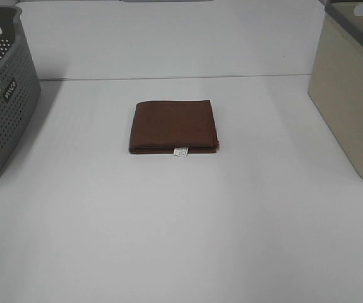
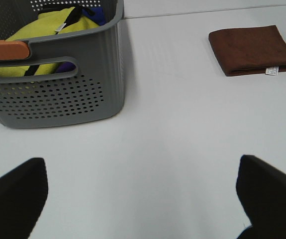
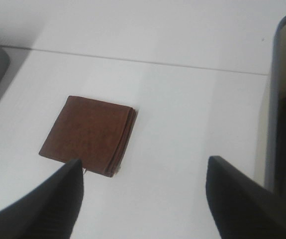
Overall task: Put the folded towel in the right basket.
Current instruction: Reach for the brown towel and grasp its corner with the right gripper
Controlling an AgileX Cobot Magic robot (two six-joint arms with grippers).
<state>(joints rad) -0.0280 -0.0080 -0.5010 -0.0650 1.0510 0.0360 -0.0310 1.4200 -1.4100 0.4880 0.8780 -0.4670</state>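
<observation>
A folded brown towel (image 1: 174,127) with a small white tag lies flat in the middle of the white table. It also shows in the left wrist view (image 2: 253,49) and the right wrist view (image 3: 88,134). The right basket (image 1: 353,82) is beige with a dark rim and stands at the right edge; its rim shows in the right wrist view (image 3: 277,94). Neither gripper appears in the exterior high view. My left gripper (image 2: 142,196) is open and empty above bare table. My right gripper (image 3: 145,199) is open and empty, near the towel and the right basket.
A grey perforated basket (image 1: 1,101) stands at the left edge; the left wrist view shows it (image 2: 58,94) holding yellow and blue cloth. The table's back edge (image 1: 168,77) meets a white wall.
</observation>
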